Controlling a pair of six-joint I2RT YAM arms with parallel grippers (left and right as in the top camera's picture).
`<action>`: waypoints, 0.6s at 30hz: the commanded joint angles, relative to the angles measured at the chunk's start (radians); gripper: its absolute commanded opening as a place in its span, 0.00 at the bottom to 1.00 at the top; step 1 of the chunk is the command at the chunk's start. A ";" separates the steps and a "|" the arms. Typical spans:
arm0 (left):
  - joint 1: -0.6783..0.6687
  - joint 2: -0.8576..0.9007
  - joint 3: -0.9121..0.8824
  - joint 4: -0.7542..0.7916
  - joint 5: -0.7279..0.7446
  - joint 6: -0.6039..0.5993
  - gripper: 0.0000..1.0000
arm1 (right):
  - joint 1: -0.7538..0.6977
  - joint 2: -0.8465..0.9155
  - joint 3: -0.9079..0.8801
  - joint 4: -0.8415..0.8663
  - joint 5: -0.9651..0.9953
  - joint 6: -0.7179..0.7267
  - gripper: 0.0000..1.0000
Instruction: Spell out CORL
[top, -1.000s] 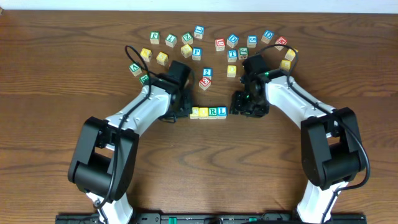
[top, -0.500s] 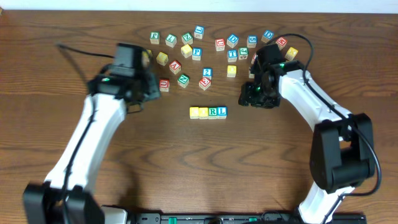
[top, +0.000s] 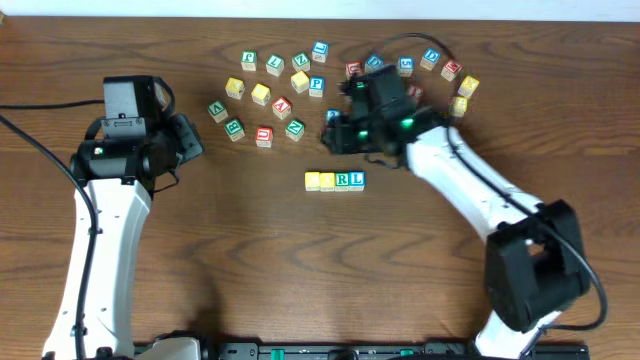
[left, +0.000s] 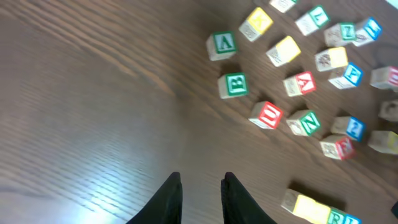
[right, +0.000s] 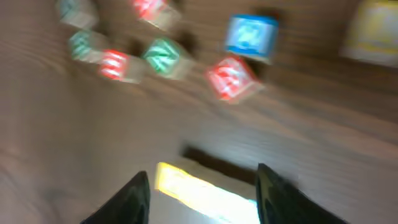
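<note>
**Block row (top: 335, 180) lies mid-desk, both grippers empty**

Wooden desk (top: 300, 270) carries loose letter blocks (top: 300, 80) scattered toward its far edge. Left gripper (left: 199, 199) hovers near the left edge, jaws slightly apart. Right gripper (right: 202, 199) hangs between scatter and row, jaws about half open. The row's last faces read R, L.

Table (top: 300, 260): dark brown wood w/ streaky grain; left arm (top: 105, 215) & right arm (top: 470, 185) white w/ black joints, left gripper (left: 201, 180) & right gripper (right: 202, 177) black. Row of blocks (top: 335, 180): two yellow faces, then green R, blue L on pale wood. Loose ones pale w/ coloured frames & letters, e.g. green A block (left: 223, 43), green B block (left: 234, 85), red U block (left: 268, 114), blue block (right: 251, 35).
</note>
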 joint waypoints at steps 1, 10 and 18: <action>0.023 0.000 0.022 -0.016 -0.071 0.021 0.22 | 0.099 0.101 0.131 -0.013 -0.009 0.037 0.47; 0.037 0.000 0.022 -0.041 -0.073 0.020 0.22 | 0.227 0.366 0.470 -0.275 0.088 0.017 0.33; 0.037 0.000 0.017 -0.046 -0.073 0.020 0.22 | 0.269 0.403 0.470 -0.288 0.146 0.140 0.30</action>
